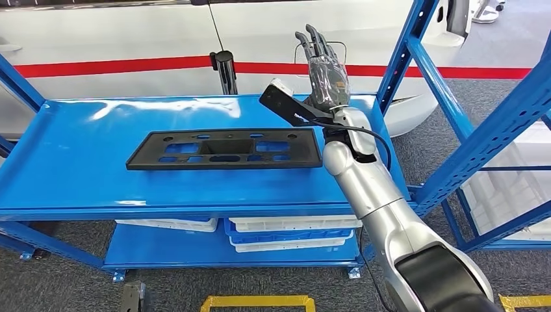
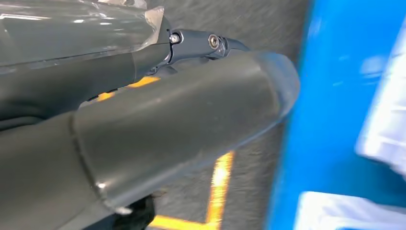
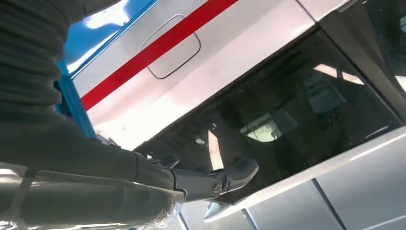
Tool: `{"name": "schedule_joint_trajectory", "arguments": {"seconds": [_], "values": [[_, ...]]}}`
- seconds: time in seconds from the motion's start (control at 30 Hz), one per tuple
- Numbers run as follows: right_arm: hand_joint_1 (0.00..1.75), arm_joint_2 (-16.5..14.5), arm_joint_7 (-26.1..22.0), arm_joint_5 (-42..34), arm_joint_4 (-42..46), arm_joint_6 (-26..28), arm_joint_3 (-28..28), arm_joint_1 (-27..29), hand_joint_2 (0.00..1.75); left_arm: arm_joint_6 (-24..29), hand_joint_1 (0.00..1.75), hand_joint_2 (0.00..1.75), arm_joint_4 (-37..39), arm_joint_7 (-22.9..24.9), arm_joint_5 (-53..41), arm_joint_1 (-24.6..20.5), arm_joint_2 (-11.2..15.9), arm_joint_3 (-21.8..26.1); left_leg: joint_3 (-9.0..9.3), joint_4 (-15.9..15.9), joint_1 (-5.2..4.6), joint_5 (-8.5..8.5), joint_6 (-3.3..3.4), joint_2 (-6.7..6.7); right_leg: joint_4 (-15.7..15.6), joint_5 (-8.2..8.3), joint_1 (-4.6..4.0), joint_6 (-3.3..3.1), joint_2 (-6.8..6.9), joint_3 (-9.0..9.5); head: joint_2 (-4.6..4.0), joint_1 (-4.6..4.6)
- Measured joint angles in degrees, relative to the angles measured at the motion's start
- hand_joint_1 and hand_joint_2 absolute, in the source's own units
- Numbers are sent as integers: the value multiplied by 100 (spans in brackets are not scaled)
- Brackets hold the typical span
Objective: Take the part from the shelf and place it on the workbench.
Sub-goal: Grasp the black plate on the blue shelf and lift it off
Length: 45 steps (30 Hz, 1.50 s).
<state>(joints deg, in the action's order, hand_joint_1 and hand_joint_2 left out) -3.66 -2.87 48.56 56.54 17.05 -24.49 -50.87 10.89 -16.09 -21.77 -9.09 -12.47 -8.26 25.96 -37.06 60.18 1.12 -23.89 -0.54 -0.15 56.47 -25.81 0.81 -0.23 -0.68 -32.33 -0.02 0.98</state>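
Part [image 1: 224, 149] flat mid-workbench [image 1: 71, 162], right hand [image 1: 325, 71] raised, fingers spread, empty; left hand's [image 2: 143, 129] state unclear.

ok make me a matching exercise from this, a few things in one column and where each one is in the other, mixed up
Things:
1. black part
2. right hand
3. white trays
4. red stripe

Places:
A. on the lower shelf
B. flat on the top blue shelf
C. along the white car body behind the shelf
D. raised above the shelf's right end, fingers apart, holding nothing

Pairs: 1-B, 2-D, 3-A, 4-C
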Motion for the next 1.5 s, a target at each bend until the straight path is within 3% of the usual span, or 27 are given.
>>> {"name": "schedule_joint_trajectory", "arguments": {"seconds": [0.03, 0.1, 0.33, 0.43, 0.73, 1.17, 1.5], "values": [[0, 1, -14, -103, 27, -73, -1, 3, 175, 33, 0, 0, 26, 281, -4, 24, 17, -2, 120, -240, -13, 71, 28, 1, 7, -23, -22, 19, -2, 10, 0, 1], [0, 5, -52, -283, 108, -202, -5, 47, 175, 202, 0, 0, 93, 871, -71, 115, 56, -7, 190, -352, -48, 49, 57, 0, 23, -48, -67, 43, -4, 5, 0, -12], [0, 22, -213, -240, 786, -532, -295, 534, 175, 600, 0, 0, 329, 2856, -695, 651, 249, -214, 199, -360, -142, 3, 132, -13, -21, -73, -74, 89, 13, 24, 0, -22], [0, 36, -253, 6, 1104, -634, -658, 826, 175, 598, 0, 0, 393, 3371, -862, 787, 267, -356, 212, -360, -158, -6, 155, -22, -35, -79, -64, 104, 21, 42, 0, -22], [0, 50, -250, 427, 1691, -828, -1838, 1536, 175, 581, 0, 0, 435, 3584, -1010, 876, 294, -567, 217, -360, -164, 2, 181, -36, -50, -66, -47, 125, 37, 52, 0, -21], [0, 78, -277, 502, 1976, -1281, -2475, 1650, 175, 482, 0, 0, 442, 3689, -1085, 898, 305, -596, 221, -361, -152, 4, 184, -36, -48, -66, -40, 126, 39, 51, 0, -21], [0, -38, 198, 883, 879, -796, -2390, 1305, 175, 545, 0, 0, 442, 3549, -1146, 904, 306, -585, 223, -361, -152, 7, 186, -36, -48, -65, -40, 127, 39, 52, 0, -21]]}}
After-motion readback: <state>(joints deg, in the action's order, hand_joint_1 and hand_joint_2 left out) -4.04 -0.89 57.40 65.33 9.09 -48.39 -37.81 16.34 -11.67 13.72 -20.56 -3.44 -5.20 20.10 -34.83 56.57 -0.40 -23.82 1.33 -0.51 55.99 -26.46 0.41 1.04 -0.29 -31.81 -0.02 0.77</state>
